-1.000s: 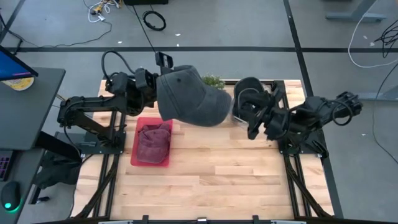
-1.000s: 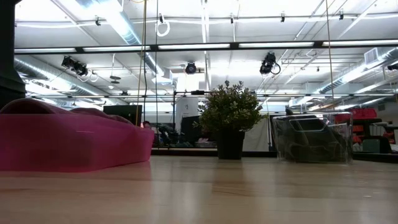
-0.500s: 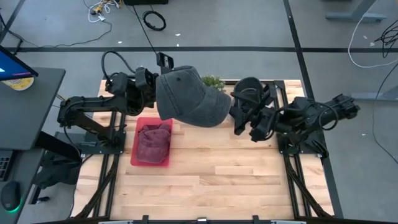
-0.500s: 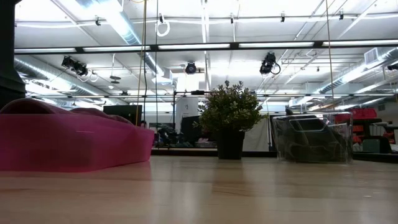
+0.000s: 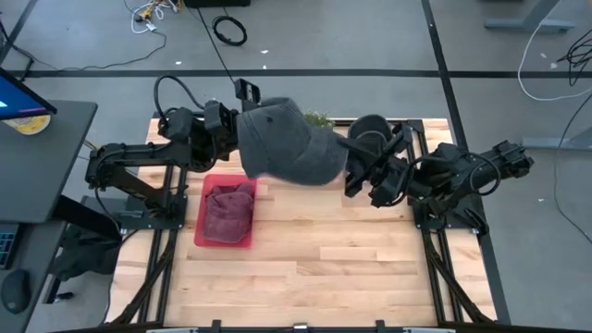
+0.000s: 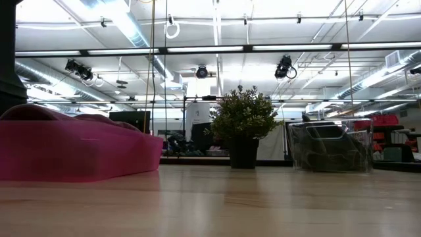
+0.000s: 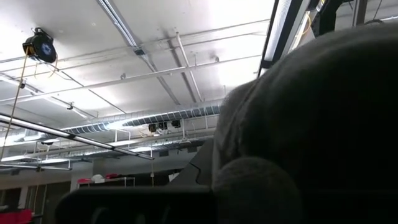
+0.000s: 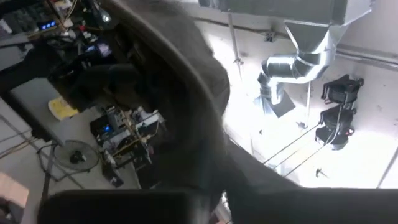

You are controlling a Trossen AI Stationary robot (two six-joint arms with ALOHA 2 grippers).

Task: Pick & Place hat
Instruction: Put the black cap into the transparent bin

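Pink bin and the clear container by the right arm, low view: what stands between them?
In the low view, a small potted plant stands between the pink bin and the clear container, on otherwise bare wooden table.

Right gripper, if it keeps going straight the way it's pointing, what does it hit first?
Most likely the grey hat held up by the left gripper. The right gripper points at its brim edge and is already touching it, fingers closing on it.
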